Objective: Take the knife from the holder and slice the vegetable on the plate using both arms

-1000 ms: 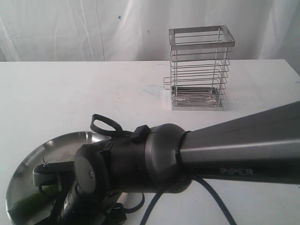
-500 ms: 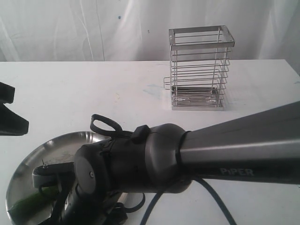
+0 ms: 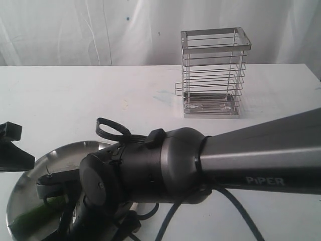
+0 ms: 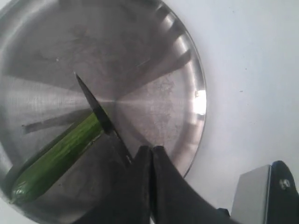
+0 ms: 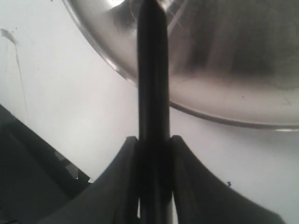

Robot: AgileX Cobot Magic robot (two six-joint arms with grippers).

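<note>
The steel plate (image 4: 182, 60) holds the dark green vegetable (image 4: 56, 156), which lies whole near its rim. The black knife (image 4: 96, 109) rests with its blade across one end of the vegetable. My right gripper (image 5: 153, 140) is shut on the knife's handle (image 5: 152, 84), which points at the plate (image 5: 243, 98). My left gripper (image 4: 151, 148) is shut with nothing in it, above the plate's edge and apart from the vegetable. In the exterior view the right arm (image 3: 150, 170) covers most of the plate (image 3: 27, 181), and the left gripper (image 3: 12, 153) shows at the left edge.
The wire holder (image 3: 213, 75) stands without the knife at the back of the white table (image 3: 75, 100), right of the middle. The right arm's cable (image 3: 235, 211) hangs over the table's front. A white curtain is behind.
The left gripper has come into the exterior view from the left and dropped toward the plate. The right arm's wrist has shifted slightly right and up.
</note>
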